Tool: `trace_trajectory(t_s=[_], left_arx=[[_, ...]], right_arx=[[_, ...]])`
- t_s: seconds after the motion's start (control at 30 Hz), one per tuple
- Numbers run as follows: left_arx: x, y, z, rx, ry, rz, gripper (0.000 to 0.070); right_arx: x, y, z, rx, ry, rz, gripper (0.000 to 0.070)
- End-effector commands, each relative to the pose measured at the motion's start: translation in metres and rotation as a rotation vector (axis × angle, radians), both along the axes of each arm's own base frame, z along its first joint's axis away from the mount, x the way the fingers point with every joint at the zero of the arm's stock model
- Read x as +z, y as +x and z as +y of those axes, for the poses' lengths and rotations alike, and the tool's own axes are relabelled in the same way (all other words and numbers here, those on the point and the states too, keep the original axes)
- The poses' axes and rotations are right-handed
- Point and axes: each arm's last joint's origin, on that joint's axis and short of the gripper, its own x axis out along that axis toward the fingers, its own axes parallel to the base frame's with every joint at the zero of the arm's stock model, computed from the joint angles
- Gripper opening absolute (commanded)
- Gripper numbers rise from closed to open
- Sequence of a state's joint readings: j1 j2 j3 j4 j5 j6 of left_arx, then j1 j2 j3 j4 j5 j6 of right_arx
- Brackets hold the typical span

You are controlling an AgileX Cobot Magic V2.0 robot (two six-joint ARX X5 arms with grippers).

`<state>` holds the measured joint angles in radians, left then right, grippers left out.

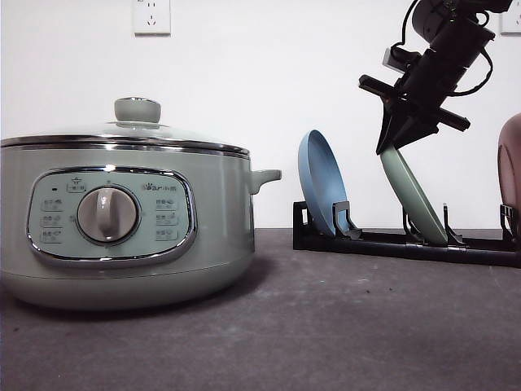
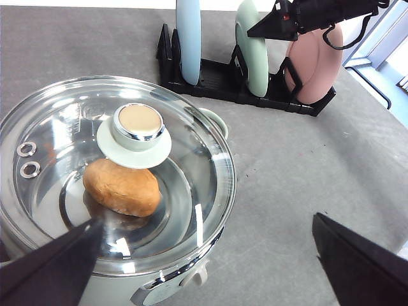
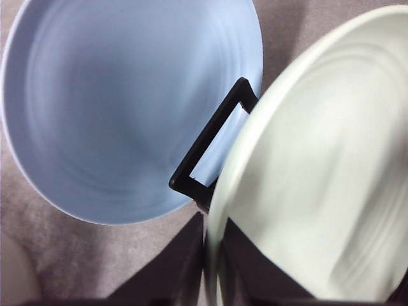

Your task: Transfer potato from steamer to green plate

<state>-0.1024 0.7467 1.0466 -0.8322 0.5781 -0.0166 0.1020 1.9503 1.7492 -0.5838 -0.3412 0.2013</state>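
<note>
Potato (image 2: 121,187): orange-brown, lying inside the steamer (image 1: 122,220) under the glass lid (image 2: 76,185), seen through the glass just beside the lid's green knob (image 2: 136,127).

Steamer: sage-green electric pot sitting on the dark grey desk (image 1: 326,326) at the left of the front view, lid in place. Chrome-framed panel with a central dial (image 1: 107,214); small marking beside the dial and button labels are showing but too small to read. Side handle (image 1: 264,177) pointing toward the rack.

Green plate (image 1: 413,195): standing tilted in the black dish rack (image 1: 391,243), well apart from the steamer and potato, between the blue plate (image 1: 321,183) and the pink plate (image 2: 312,64).

Right gripper (image 1: 393,145): reaching down from above onto the top edge of the green plate; in the right wrist view its fingers (image 3: 185,268) are sitting either side of the plate's rim, clenched closely on it.

Left gripper (image 2: 210,255): hovering above the steamer, its dark fingers (image 2: 44,268) spread wide apart, touching nothing; the potato is lying beneath the lid, nearer one finger than the other.

Wall socket (image 1: 151,16): white, on the wall behind the steamer.
</note>
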Motion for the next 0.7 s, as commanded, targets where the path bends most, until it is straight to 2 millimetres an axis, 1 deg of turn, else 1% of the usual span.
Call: trace_trajectory(t_s=[0.0, 0.1, 0.3, 0.47, 0.53, 0.67], left_arx=[[0.008, -0.001, 0.0, -0.009, -0.003, -0.035, 0.0672], [0.008, -0.001, 0.0, -0.009, -0.003, -0.034, 0.0672], [0.008, -0.001, 0.0, -0.009, -0.003, -0.035, 0.0672], [0.008, -0.001, 0.0, -0.009, -0.003, -0.035, 0.0672], [0.008, -0.001, 0.0, -0.009, -0.003, -0.035, 0.0672], [0.008, -0.001, 0.0, -0.009, -0.003, -0.035, 0.0672]], right_arx=[[0.008, 0.003, 0.001, 0.005, 0.011, -0.034, 0.0005], [0.022, -0.001, 0.001, 0.014, 0.023, -0.07, 0.0005], [0.062, -0.019, 0.0, 0.024, 0.042, -0.168, 0.0005], [0.1, -0.047, 0.0, 0.05, 0.064, -0.252, 0.0005], [0.115, -0.062, 0.003, 0.065, 0.062, -0.273, 0.0005], [0.135, -0.094, 0.011, 0.127, 0.027, -0.281, 0.0005]])
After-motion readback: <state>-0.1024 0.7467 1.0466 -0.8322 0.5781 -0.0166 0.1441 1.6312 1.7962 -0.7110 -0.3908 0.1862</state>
